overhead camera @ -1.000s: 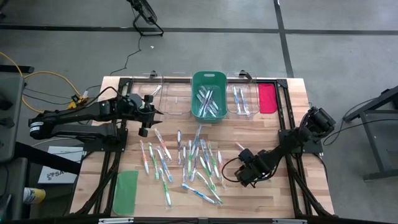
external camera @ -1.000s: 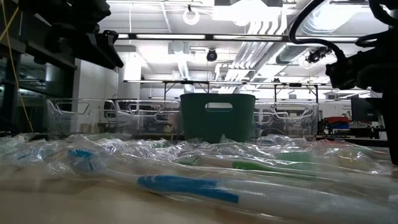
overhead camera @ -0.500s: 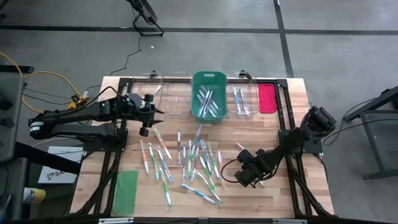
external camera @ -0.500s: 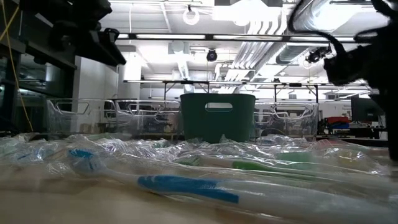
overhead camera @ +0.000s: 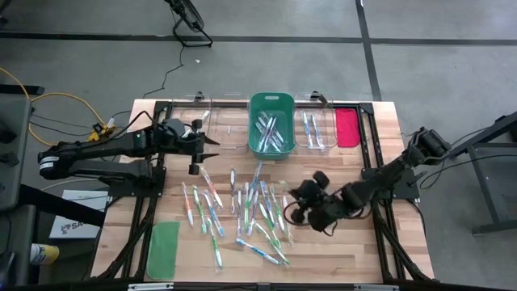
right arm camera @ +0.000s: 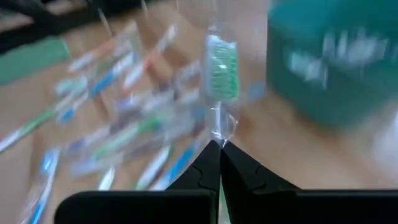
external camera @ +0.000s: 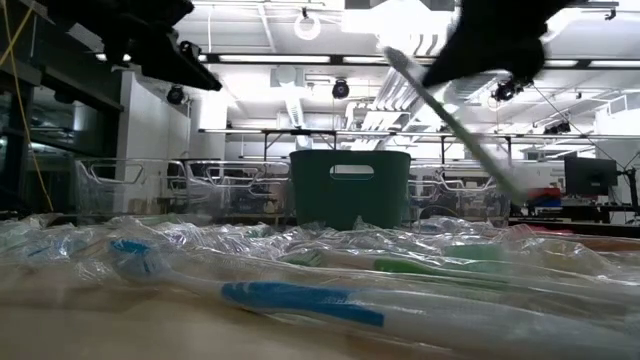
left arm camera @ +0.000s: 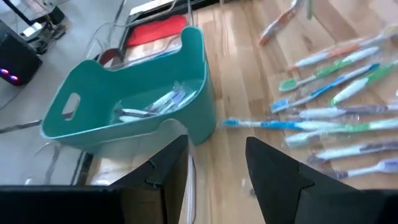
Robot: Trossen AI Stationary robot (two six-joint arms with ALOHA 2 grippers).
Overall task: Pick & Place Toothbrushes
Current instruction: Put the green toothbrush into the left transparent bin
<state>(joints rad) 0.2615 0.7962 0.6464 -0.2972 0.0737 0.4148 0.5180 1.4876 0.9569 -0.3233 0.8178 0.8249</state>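
Across the middle of your wooden table (overhead camera: 339,162), the toothbrushes (overhead camera: 242,206) are lying scattered in clear wrappers, their handles accented green, blue or pink. More of them are sitting inside the green bin (overhead camera: 271,124) at the table's far edge, and a few more inside the clear bin (overhead camera: 317,129) just beside it on the right.

One wrapped toothbrush with green bristles (right arm camera: 221,74) is sticking up from your right gripper (right arm camera: 219,149), whose fingers are pinching shut on its wrapper. From overhead, that right gripper (overhead camera: 300,202) is hanging over the right edge of the scattered pile. In the low view the held brush (external camera: 455,120) is slanting across the ceiling lights, lifted clear of the table.

Your left gripper (overhead camera: 196,153) is hovering near the pile's far left corner, close to the clear bins on that side. Its fingers (left arm camera: 277,177) are standing apart with nothing between them, pointing toward the green bin (left arm camera: 124,106).

A flat red-pink lid (overhead camera: 346,127) is lying at the table's far right, beside the clear bin. A flat green lid (overhead camera: 164,249) is lying at the near left corner.

You are not getting any readable writing or brand marks on the brushes, bins or lids.
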